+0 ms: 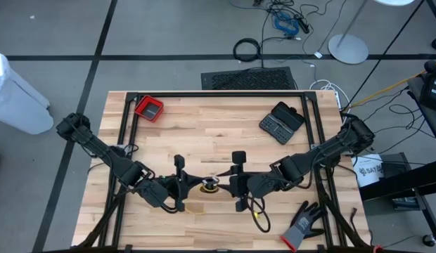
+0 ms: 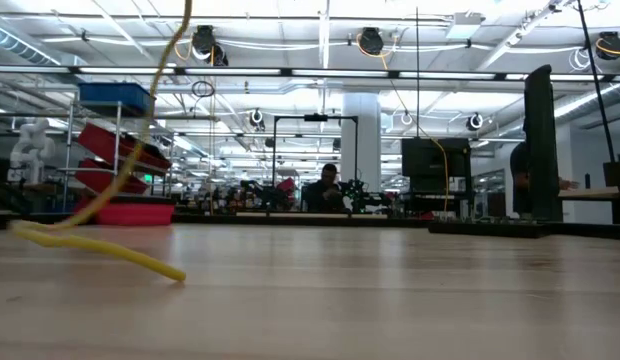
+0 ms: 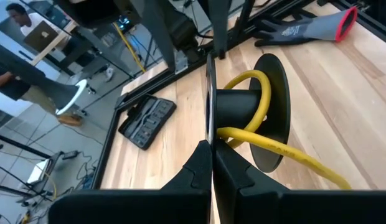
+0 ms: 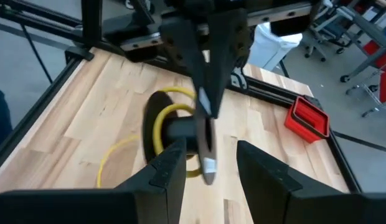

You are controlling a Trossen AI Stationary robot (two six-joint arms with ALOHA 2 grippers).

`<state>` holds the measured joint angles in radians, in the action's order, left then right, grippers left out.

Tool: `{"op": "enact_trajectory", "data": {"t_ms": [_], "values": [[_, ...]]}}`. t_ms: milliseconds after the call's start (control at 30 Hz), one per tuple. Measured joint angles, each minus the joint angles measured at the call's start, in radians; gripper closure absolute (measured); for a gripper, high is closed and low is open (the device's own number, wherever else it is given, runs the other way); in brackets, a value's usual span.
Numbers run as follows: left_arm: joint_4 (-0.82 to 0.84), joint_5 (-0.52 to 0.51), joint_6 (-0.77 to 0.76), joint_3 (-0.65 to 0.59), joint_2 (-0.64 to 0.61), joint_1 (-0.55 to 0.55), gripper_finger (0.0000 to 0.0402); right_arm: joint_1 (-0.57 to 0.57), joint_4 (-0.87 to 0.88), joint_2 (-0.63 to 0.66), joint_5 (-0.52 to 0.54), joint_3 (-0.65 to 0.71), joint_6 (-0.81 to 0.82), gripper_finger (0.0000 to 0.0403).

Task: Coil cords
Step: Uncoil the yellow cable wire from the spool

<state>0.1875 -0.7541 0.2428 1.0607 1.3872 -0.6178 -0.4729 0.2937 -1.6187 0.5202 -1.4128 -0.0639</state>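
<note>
The left gripper [image 3: 211,163] has its fingers pressed together on the thin flange of a black spool [image 3: 243,112], near the middle of the counter's [image 1: 204,123] front half. The right gripper [image 4: 208,163] faces it from the other side, fingers apart in line with the same flange. A yellow cord [image 3: 268,146] loops around the spool's hub and trails off across the counter toward the front edge. A grey-black glove [image 1: 302,223] lies near the front right corner, a red tray [image 1: 149,109] near the back left corner.
</note>
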Motion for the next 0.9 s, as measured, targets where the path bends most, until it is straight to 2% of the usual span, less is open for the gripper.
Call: {"op": "enact_trajectory", "data": {"t_ms": [300,733,900], "values": [[0.000,0.000,0.000,0.000,0.000,0.000,0.0401,0.021,-0.006,-0.052,-0.029,0.000,-0.005,0.0276],[0.006,-0.001,-0.001,0.000,-0.001,0.000,0.0401,0.026,-0.032,-0.060,-0.030,0.001,-0.037,0.0356],[0.009,-0.001,-0.002,0.000,-0.001,0.000,0.0401,0.026,-0.033,-0.060,-0.029,0.001,-0.021,0.0367]]}}
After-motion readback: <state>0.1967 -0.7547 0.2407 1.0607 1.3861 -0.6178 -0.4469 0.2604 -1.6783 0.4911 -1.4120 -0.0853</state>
